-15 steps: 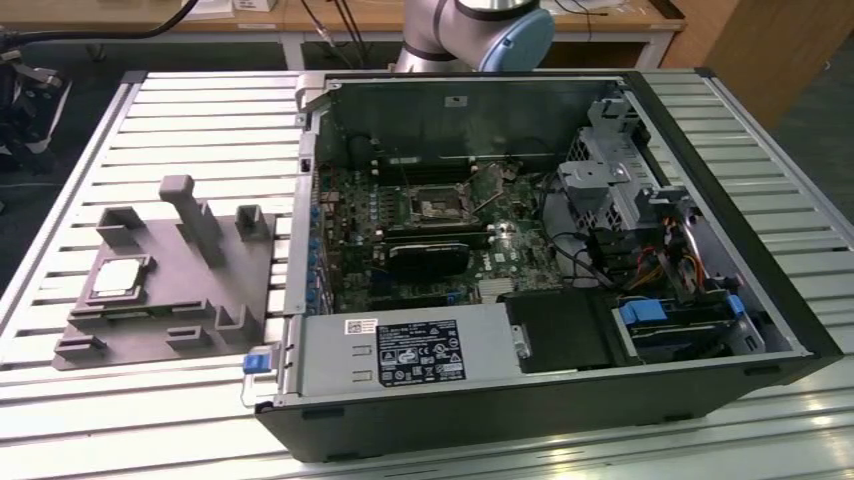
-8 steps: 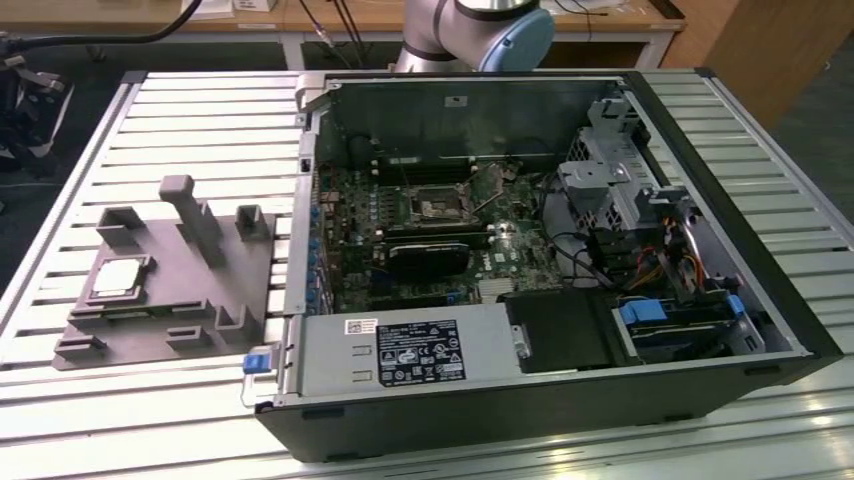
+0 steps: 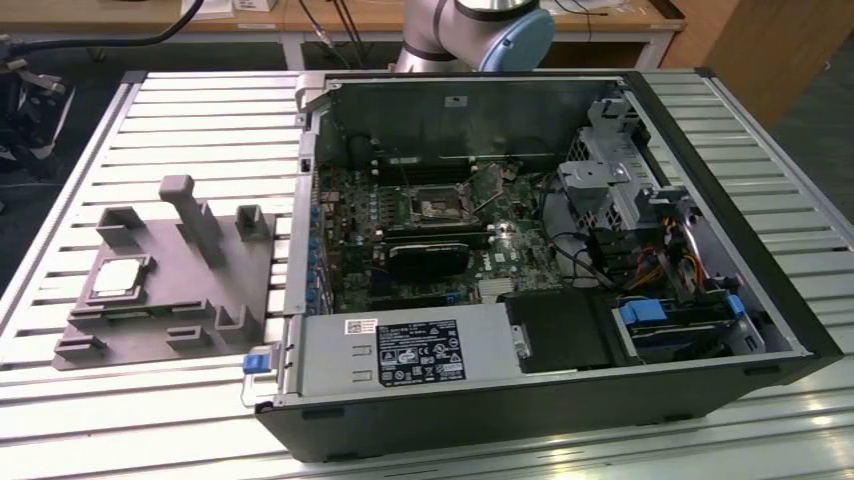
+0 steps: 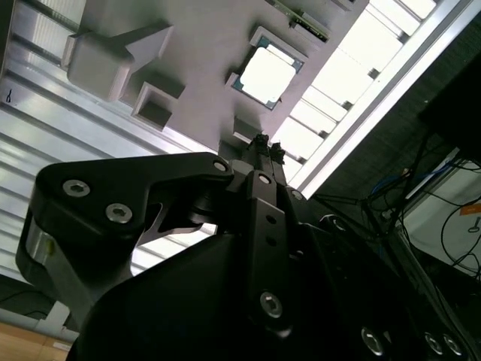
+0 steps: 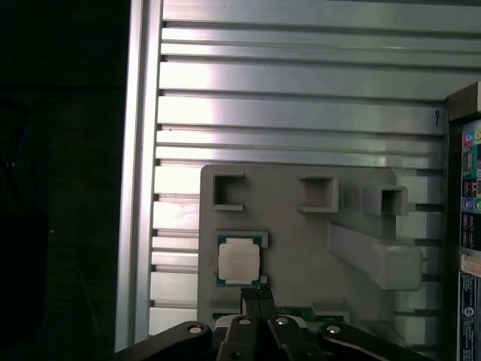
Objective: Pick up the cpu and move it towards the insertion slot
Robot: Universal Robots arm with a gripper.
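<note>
Cpu (image 5: 239,262), silvery square top, green-edged, in grey fixture (image 5: 301,241), end effector (image 5: 255,293) clenched empty

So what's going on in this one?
A robot arm's black gripper hovers well away from the small square silvery-topped cpu, which lies untouched in its recess on the grey plastic fixture plate. The square metal-framed insertion slot sits on the green circuit board inside the open black computer case. Nothing is picked up yet.

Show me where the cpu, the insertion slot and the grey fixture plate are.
cpu (image 5: 239,262), first wrist view, middle of its silvery top.
insertion slot (image 3: 439,206), exterior view, dark centre of the socket.
grey fixture plate (image 3: 167,298), exterior view, bare flat part of its surface.
</note>
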